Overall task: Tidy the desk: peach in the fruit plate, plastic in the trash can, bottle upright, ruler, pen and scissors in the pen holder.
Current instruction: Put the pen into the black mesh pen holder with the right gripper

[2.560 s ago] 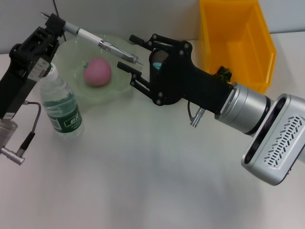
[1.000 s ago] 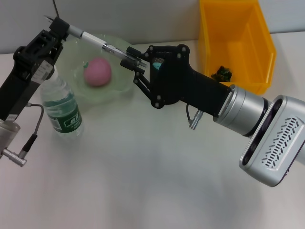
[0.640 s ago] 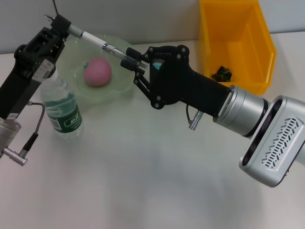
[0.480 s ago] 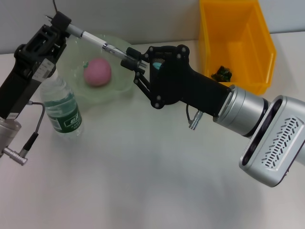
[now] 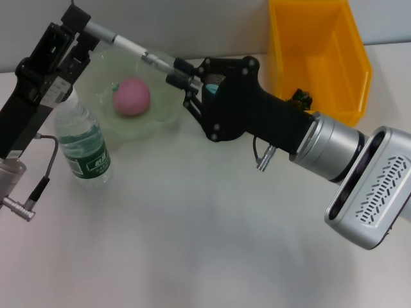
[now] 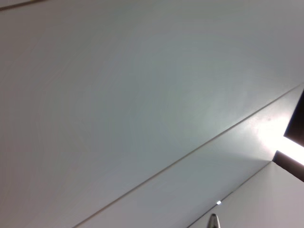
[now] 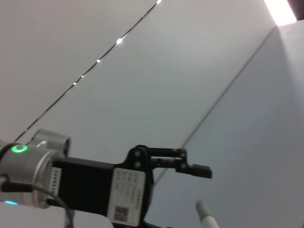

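Observation:
A white and silver pen (image 5: 131,48) hangs in the air over the pale green fruit plate (image 5: 157,115). My left gripper (image 5: 78,29) is opening at its back end. My right gripper (image 5: 183,74) is shut on its tip end, and now holds it alone. The pink peach (image 5: 131,96) lies in the plate. The water bottle (image 5: 82,142) stands upright below my left gripper. A dark scrap of plastic (image 5: 300,97) lies in the yellow trash can (image 5: 321,61). A dark mesh pen holder (image 5: 217,76) shows partly behind my right gripper. Ruler and scissors are out of view.
My right arm (image 5: 302,135) stretches across the table from the right. The left arm (image 5: 26,109) comes up along the left edge beside the bottle. The right wrist view shows the left arm (image 7: 95,185) against the ceiling.
The right gripper shut on the pen's tip end. Since then the left gripper has started to open and risen a little.

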`<state>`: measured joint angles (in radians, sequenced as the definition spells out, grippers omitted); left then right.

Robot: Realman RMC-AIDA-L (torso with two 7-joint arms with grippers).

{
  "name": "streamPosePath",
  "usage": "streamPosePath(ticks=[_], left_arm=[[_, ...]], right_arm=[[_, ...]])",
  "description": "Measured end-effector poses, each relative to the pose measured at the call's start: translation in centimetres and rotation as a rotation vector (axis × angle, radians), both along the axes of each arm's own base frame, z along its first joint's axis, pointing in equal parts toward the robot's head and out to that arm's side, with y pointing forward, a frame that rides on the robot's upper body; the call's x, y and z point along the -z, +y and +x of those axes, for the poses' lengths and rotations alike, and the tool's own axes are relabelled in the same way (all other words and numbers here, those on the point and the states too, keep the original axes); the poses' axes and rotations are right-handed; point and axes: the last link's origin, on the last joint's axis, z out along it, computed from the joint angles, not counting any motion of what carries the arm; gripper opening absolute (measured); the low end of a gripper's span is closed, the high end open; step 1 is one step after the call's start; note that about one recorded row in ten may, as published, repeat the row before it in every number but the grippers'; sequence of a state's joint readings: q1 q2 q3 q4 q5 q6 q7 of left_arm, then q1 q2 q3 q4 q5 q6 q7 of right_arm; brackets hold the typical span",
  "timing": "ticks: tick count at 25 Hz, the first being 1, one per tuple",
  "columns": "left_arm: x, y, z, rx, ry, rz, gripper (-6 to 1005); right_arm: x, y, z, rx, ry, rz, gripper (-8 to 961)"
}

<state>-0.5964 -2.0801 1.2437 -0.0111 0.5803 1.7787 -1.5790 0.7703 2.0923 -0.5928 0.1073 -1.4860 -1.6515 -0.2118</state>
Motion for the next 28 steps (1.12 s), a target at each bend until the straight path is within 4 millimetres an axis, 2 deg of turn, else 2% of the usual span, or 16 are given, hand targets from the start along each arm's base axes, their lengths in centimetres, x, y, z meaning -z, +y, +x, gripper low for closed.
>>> streamPosePath(ticks=[3, 5, 11, 12, 14, 15, 16, 19, 20, 21, 24, 25, 26, 28], left_arm=[[-0.2, -0.1, 0.2, 0.017, -0.001, 0.013, 582], [-0.7, -0.4, 0.3, 0.048, 0.005, 0.059, 812], [-1.6, -1.6, 0.7, 0.145, 0.078, 0.235, 841], [-1.8, -2.2, 1.1, 0.228, 0.146, 0.306, 846], [-1.8, -2.4, 1.4, 0.269, 0.178, 0.328, 846], [-1.7, -2.8, 1.7, 0.323, 0.223, 0.355, 845], [-1.7, -2.8, 1.7, 0.323, 0.223, 0.355, 845], [-1.4, -3.8, 1.7, 0.443, 0.362, 0.404, 844], [-1.4, -3.9, 1.6, 0.448, 0.376, 0.402, 844], [-1.4, -4.0, 1.4, 0.458, 0.393, 0.396, 844], [-1.0, -4.5, 1.2, 0.513, 0.446, 0.376, 843], [-0.6, -4.9, 1.1, 0.553, 0.484, 0.365, 843], [-0.6, -4.9, 1.1, 0.553, 0.484, 0.365, 843], [0.0, -5.2, 1.0, 0.59, 0.52, 0.349, 842]], right_arm=[[-0.3, 0.0, 0.0, 0.008, 0.03, 0.013, 130], [-1.1, -0.2, 0.0, 0.034, 0.103, 0.038, 130], [-2.6, -0.8, 0.6, 0.085, 0.251, 0.083, 130], [-2.9, -1.0, 0.7, 0.091, 0.281, 0.074, 130], [-3.9, -1.2, 1.1, 0.114, 0.373, 0.015, 131], [-5.3, -1.2, 1.8, 0.13, 0.465, -0.071, 131], [-5.3, -1.2, 1.8, 0.13, 0.465, -0.071, 131], [-7.9, -1.2, 3.0, 0.129, 0.568, -0.21, 131], [-9.7, -1.4, 3.8, 0.127, 0.617, -0.279, 131], [-9.7, -1.4, 3.8, 0.127, 0.617, -0.279, 131], [-12.7, -1.6, 5.2, 0.139, 0.656, -0.385, 131], [-14.9, -1.5, 5.8, 0.169, 0.657, -0.47, 131], [-14.9, -1.5, 5.8, 0.169, 0.657, -0.47, 131], [-16.8, -1.5, 6.0, 0.204, 0.619, -0.534, 130]])
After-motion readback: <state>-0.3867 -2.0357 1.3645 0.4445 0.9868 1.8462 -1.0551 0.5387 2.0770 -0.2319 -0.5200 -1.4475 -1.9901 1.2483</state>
